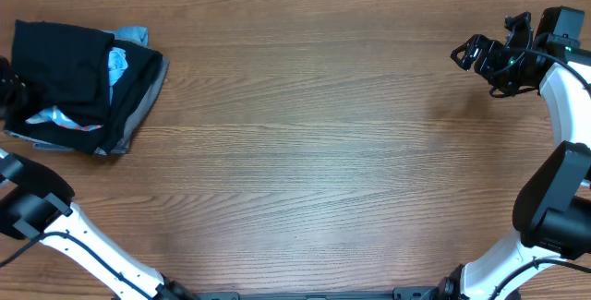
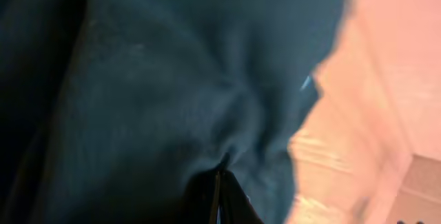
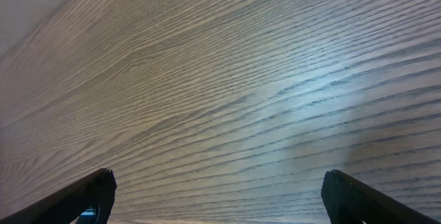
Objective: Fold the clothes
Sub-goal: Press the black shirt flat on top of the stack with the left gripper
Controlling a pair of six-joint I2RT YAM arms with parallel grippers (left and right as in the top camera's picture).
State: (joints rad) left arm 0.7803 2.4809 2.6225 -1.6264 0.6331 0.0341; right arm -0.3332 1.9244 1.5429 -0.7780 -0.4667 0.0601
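Observation:
A stack of clothes (image 1: 83, 83) lies at the far left of the table: a black garment on top, with light blue and grey cloth showing at its edges. My left gripper (image 1: 11, 86) is at the stack's left edge. In the left wrist view its fingers (image 2: 220, 179) are pressed together on a pucker of the dark garment (image 2: 172, 79), which fills most of the frame. My right gripper (image 1: 466, 49) is open and empty at the far right rear. In the right wrist view its fingers (image 3: 219, 182) are spread wide over bare wood.
The wooden table (image 1: 323, 152) spans the view, and its grain shows in the right wrist view (image 3: 227, 79). The arm bases stand at the front edge, nearer the middle. The table's far edge runs just behind the clothes stack.

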